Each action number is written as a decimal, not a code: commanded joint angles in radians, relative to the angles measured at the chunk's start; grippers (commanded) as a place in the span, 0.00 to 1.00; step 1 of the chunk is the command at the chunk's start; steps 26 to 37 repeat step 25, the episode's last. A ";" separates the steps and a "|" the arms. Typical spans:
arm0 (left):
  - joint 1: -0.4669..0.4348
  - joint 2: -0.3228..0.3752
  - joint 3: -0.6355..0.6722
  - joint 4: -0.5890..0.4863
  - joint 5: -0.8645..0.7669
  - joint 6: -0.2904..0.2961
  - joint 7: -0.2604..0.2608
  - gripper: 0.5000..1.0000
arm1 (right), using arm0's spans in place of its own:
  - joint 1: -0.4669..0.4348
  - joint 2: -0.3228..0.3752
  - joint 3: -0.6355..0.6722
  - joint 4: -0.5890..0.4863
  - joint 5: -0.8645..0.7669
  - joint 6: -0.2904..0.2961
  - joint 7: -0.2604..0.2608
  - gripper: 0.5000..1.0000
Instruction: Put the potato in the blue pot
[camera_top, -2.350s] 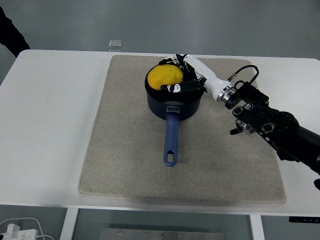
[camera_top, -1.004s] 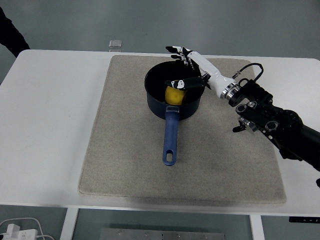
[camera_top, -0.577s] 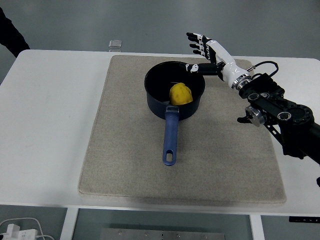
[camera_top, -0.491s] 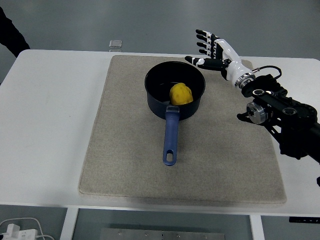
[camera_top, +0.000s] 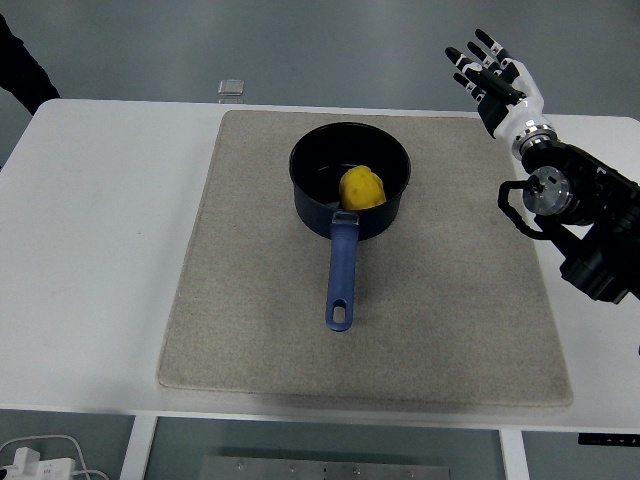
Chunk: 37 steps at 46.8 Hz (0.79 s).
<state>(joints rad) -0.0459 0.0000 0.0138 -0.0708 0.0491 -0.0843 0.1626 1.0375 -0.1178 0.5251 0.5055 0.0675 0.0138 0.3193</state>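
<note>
At the far right of the table, the right hand (camera_top: 497, 82) is raised with its fingers (camera_top: 478, 62) spread wide and straight, and nothing is held in them. The hand is white with black fingertips, carried on a black arm that comes in from the right edge. No left hand is seen.

The step in hand appears to be the withdrawal after release, and it is best done by keeping the fingers opened and the hand lifted high, so that nothing is brushed on the way back to the right edge.

The potato (camera_top: 361, 188) is found well apart from the fingers, to their left and nearer. It is lodged inside the pot (camera_top: 314, 202), against the near wall just above where the blue handle (camera_top: 342, 268) is joined, and a little to the right of the pot's middle. The pot is set on a beige mat (camera_top: 244, 300), its handle pointed toward the near edge. The task is judged complete.
</note>
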 joint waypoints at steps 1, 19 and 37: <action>0.000 0.000 0.000 0.000 0.000 0.001 0.000 0.99 | -0.005 0.000 0.045 -0.001 0.000 0.003 0.000 0.86; 0.001 0.000 0.000 -0.001 0.000 0.001 0.000 0.99 | -0.017 0.000 0.073 -0.032 0.000 -0.002 0.014 0.86; 0.003 0.000 0.000 -0.001 0.000 0.000 0.000 0.99 | -0.027 0.000 0.072 -0.032 0.000 0.005 0.014 0.86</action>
